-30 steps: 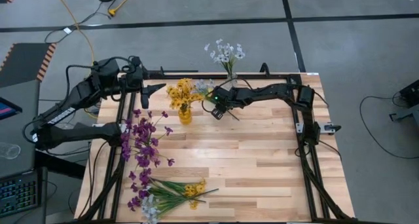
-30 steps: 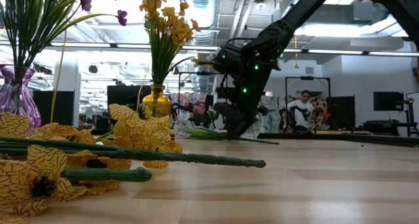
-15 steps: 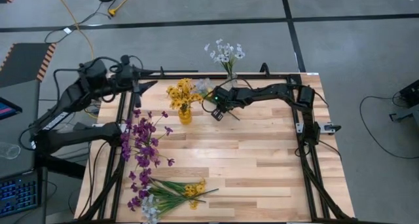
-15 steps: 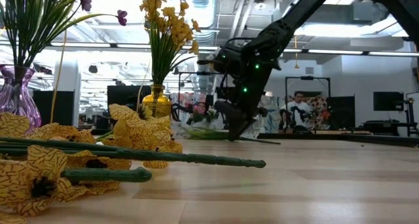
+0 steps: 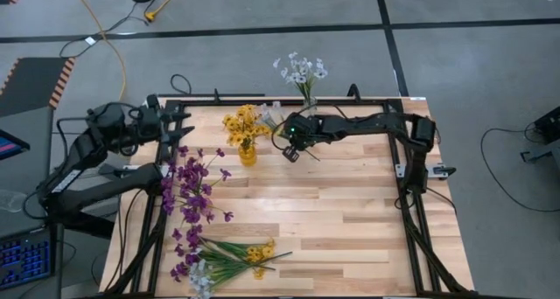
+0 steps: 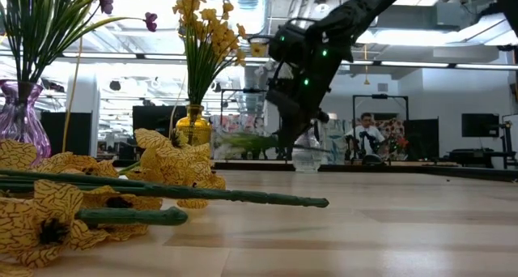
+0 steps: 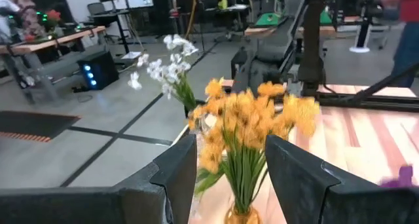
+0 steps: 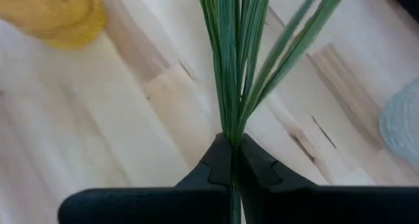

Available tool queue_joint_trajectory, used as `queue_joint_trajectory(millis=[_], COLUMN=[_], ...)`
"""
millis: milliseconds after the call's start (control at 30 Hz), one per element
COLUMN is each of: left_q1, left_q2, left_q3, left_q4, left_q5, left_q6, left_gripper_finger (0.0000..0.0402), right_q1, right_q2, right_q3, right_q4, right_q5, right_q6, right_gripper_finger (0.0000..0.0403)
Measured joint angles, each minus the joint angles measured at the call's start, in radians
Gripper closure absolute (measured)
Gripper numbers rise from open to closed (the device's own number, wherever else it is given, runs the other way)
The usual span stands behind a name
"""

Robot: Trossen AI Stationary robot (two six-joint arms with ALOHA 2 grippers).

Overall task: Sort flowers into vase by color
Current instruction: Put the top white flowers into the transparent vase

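My right gripper [image 5: 289, 149] hangs over the far middle of the table, shut on a flower spray [image 5: 271, 117] with long green leaves [image 8: 242, 60]. Beside it stands a yellow vase [image 5: 248, 153] of yellow flowers [image 5: 242, 124]. A clear vase [image 5: 308, 96] of white flowers [image 5: 300, 70] stands at the far edge. Purple flowers [image 5: 188, 190] fill a purple vase [image 6: 20, 119] on the left. Loose flowers [image 5: 223, 260] lie in a pile at the near left. My left gripper [image 7: 229, 158] is open at the far left corner [image 5: 179, 124], holding nothing. My right gripper pinches the spray's thin green stem [image 8: 231, 137] between its two fingers, just below where the leaves fan out. The fingers slant down from the table's right side. The spray is lifted clear of the table and lies about level [image 6: 243, 139], leaves toward the yellow vase.
A black frame [image 5: 411, 194] runs round the tabletop. The middle and right of the table [image 5: 350, 220] are bare wood. Beyond the far edge a person [image 6: 372, 135] stands in the room.
My right gripper has risen with the spray, whose stem lay on the table before and now hangs clear. My left arm has drawn back from beside the yellow flowers toward the table's left edge, its fingers still apart.
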Motion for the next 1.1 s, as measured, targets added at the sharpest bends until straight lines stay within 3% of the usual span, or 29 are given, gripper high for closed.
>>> queue_joint_trajectory(millis=[200, 567, 700, 833, 1100], left_q1=[0.0, 0.0, -0.001, -0.001, -0.001], left_q2=[-0.155, -0.441, -0.429, -0.418, -0.439], left_q3=[-0.163, -0.35, -0.385, -0.424, -0.467], left_q4=[0.047, 0.063, 0.1, 0.109, 0.101], left_q5=[-0.021, -0.088, -0.062, -0.036, -0.044], left_q6=[-0.072, -0.204, -0.231, -0.243, -0.271], left_gripper_finger=[0.0233, 0.0233, 0.0233, 0.0233, 0.0233], right_q1=[0.037, 0.109, 0.123, 0.146, 0.151], right_q2=[-0.073, -0.271, -0.332, -0.384, -0.529], right_q3=[0.0, 0.0, 0.0, -0.016, -0.227], right_q4=[-0.076, -0.152, -0.148, -0.118, 0.166], right_q5=[0.0, 0.017, 0.025, 0.108, 0.164], right_q6=[-0.002, -0.049, -0.077, -0.12, -0.146], right_gripper_finger=[0.037, 0.0369, 0.037, 0.037, 0.037])
